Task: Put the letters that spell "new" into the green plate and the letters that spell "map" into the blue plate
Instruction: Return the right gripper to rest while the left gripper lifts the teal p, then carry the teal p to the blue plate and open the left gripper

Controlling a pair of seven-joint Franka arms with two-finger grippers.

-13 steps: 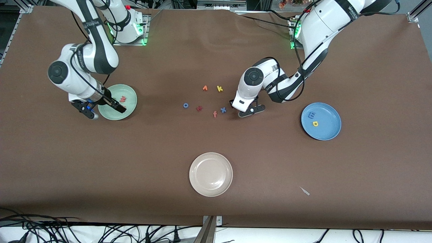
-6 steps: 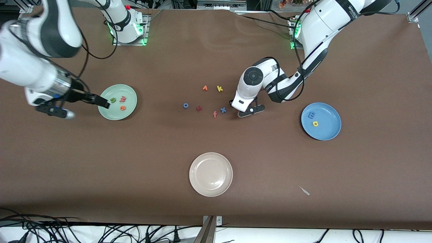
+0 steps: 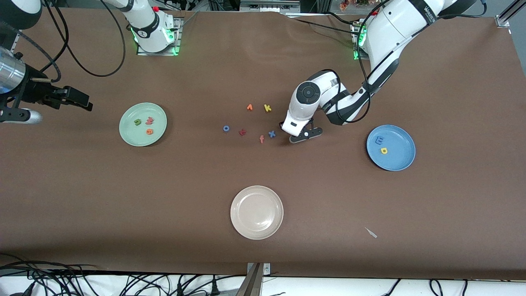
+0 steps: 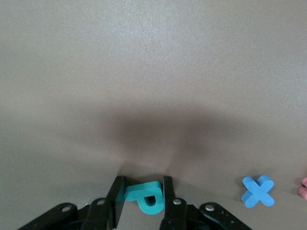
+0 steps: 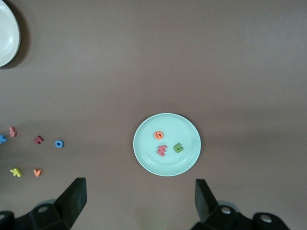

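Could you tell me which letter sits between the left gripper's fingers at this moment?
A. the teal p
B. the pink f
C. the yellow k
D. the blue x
A: the left wrist view shows the left gripper closed on the teal p down at the table, while the blue x lies loose beside it.
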